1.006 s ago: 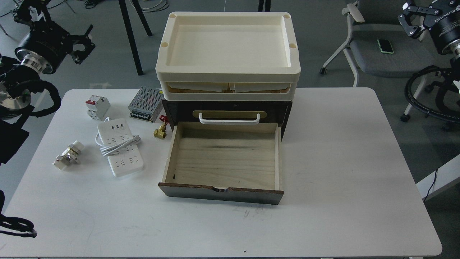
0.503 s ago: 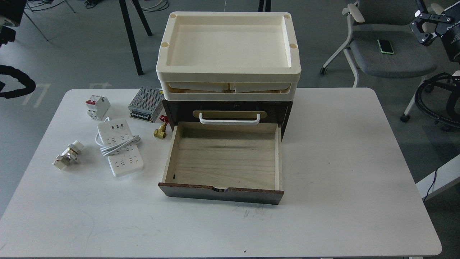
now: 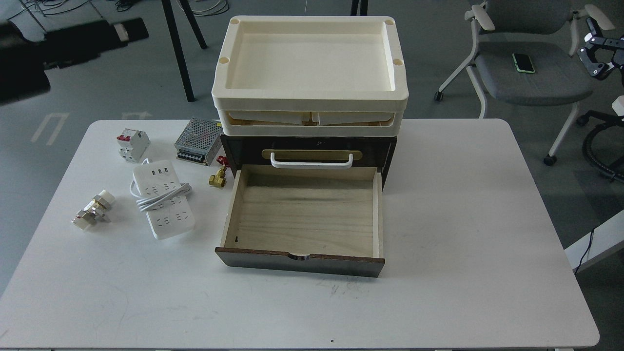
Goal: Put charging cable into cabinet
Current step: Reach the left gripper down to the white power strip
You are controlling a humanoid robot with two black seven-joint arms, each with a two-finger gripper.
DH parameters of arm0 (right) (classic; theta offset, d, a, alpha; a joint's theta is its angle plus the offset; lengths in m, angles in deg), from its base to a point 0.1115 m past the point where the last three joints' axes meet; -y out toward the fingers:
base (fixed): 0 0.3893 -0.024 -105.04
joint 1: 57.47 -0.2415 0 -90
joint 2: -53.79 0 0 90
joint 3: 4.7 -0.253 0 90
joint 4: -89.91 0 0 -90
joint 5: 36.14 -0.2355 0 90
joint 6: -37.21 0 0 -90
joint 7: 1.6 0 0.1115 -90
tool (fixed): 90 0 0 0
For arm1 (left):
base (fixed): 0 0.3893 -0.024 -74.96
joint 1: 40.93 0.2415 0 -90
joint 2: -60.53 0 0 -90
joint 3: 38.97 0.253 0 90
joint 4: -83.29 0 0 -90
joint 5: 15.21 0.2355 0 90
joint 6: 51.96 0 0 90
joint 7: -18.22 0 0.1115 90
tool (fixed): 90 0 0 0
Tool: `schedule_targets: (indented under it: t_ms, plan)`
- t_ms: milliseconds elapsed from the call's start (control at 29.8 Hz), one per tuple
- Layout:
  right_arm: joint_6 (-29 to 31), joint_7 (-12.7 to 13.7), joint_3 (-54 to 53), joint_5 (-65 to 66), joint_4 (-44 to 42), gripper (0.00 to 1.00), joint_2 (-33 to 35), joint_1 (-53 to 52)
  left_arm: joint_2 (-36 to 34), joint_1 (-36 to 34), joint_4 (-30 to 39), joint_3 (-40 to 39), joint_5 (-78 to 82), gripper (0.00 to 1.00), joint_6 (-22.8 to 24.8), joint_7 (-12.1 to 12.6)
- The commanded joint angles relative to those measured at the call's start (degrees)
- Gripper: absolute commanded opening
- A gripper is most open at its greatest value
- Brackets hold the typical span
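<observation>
Here the charging cable (image 3: 163,199) lies flat on the white worktop (image 3: 463,219), just left of the cabinet (image 3: 307,151), cord coiled round its middle. The cabinet's lower drawer (image 3: 302,219) stands pulled out, pale wood bare inside. Left of the cabinet too sit a circuit breaker (image 3: 132,145), a perforated metal box (image 3: 198,141) and a brass fitting (image 3: 217,178). Far left of the cabinet, off the worktop, a dark blurred shape is the left arm; its tool (image 3: 124,31) is smeared, so I cannot tell its state. Far right of the cabinet, the right tool (image 3: 595,52) sits cut by the frame edge, its fingers spread apart, holding nothing.
</observation>
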Motion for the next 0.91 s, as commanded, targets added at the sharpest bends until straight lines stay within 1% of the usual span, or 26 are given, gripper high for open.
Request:
schedule_targets:
  t_ms: [0,34,101,168,235,335,402,503,603,737,804,872]
  plan:
    - [0.0,0.0,-0.1,-0.1,0.1,1.0,1.4,0.7,0.1,0.8,1.7,8.7,18.9,0.94,0.0,-4.8]
    - [0.0,0.0,-0.1,-0.1,0.1,1.0,1.4,0.9,0.5,0.9,1.5,10.6,24.0,0.94,0.0,-5.8]
    - [0.0,0.0,-0.1,-0.1,0.1,1.0,1.6,1.3,2.7,1.1,0.4,14.4,33.1,0.94,0.0,-5.9]
    - [0.0,0.0,-0.1,-0.1,0.2,1.0,1.8,1.6,5.9,0.7,-3.9,16.4,36.5,0.93,0.0,-5.9]
    - [0.0,0.0,-0.1,-0.1,0.2,1.0,1.9,1.9,9.1,0.5,-8.5,16.8,37.2,0.93,-0.3,-5.9]
    - [0.0,0.0,-0.1,-0.1,0.2,1.0,1.9,2.6,11.3,0.5,-11.8,16.8,39.4,0.93,-2.1,-5.9]
    - [0.0,0.0,-0.2,-0.1,0.2,1.0,1.9,2.7,13.3,0.4,-14.8,16.8,41.0,0.93,-2.3,-5.9]
    - [0.0,0.0,-0.2,-0.2,0.2,1.0,2.0,2.9,20.4,-0.5,-22.7,16.9,43.3,0.93,-2.7,-5.9]
    - [0.0,0.0,-0.2,-0.2,0.2,1.0,2.3,3.1,24.9,-1.0,-29.0,17.2,46.3,0.93,-5.1,-5.9]
    - [0.0,0.0,-0.2,-0.2,-0.1,1.0,2.3,3.4,27.0,-0.8,-30.9,18.6,47.9,0.93,-5.7,-5.9]
    - [0.0,0.0,-0.2,-0.3,-0.1,1.0,2.3,3.4,27.7,-0.9,-33.2,20.1,47.9,0.93,-6.2,-5.9]
    - [0.0,-0.1,-0.2,-0.4,0.1,1.0,2.3,3.5,29.3,-1.0,-36.3,20.8,47.9,0.93,-8.0,-5.9]
